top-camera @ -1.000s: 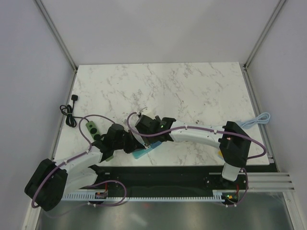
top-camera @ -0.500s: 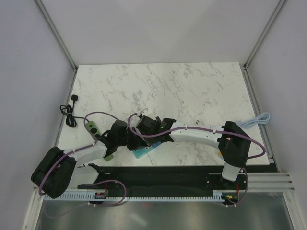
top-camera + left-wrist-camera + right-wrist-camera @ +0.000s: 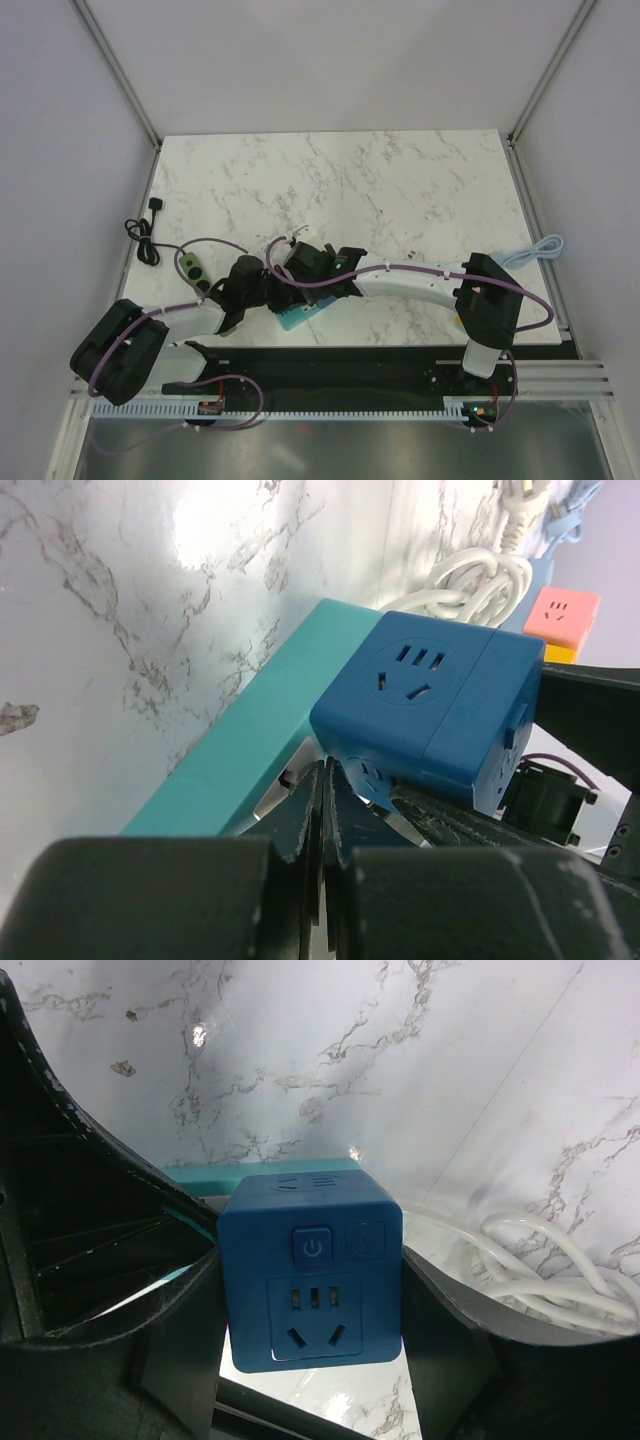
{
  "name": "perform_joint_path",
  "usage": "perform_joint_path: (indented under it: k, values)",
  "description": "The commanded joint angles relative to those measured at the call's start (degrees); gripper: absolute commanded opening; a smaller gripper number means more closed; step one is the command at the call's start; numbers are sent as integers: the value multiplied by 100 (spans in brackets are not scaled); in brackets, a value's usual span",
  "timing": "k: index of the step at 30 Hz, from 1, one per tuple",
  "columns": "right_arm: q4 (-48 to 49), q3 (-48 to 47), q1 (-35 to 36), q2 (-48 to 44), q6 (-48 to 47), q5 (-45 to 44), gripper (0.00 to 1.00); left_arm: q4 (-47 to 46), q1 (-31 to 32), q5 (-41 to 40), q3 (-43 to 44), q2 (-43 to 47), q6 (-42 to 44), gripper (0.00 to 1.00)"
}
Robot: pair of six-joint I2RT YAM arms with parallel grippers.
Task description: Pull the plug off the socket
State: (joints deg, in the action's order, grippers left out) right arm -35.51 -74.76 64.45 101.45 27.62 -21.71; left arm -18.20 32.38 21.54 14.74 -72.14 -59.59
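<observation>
A dark blue cube socket [image 3: 312,1260] with a power button sits between the two fingers of my right gripper [image 3: 312,1305], which is shut on its sides. It rests against a flat teal strip [image 3: 250,740], also in the top view [image 3: 300,316]. My left gripper [image 3: 330,772] is shut, fingers pressed together with nothing seen between them, the tips right at the cube's lower corner [image 3: 430,710] beside the teal strip. In the top view both grippers meet near the table's front edge, the left gripper [image 3: 262,288] next to the right gripper [image 3: 298,275].
A coiled white cable [image 3: 485,580] and a pink cube [image 3: 562,618] lie behind the blue cube. A green power strip [image 3: 192,267] and a black plug with cable [image 3: 148,232] lie at the left edge. A pale blue cable [image 3: 538,250] lies at the right edge.
The left arm has folded in and its gripper has edged right and closer to the blue cube. The right arm and the cube have stayed in place.
</observation>
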Motion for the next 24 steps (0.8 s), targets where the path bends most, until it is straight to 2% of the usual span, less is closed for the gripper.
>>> perform_joint_path:
  k: [1, 11, 24]
  values:
    - [501, 14, 24, -64, 51, -271, 0, 1231, 23, -950, -665, -617, 185, 2]
    - [878, -47, 33, -827, 25, -887, 0, 1134, 75, -967, -569, -1188, 176, 2]
    - [1002, -118, 33, -1285, 33, -1195, 0, 1345, 111, -1143, -340, -890, 308, 2]
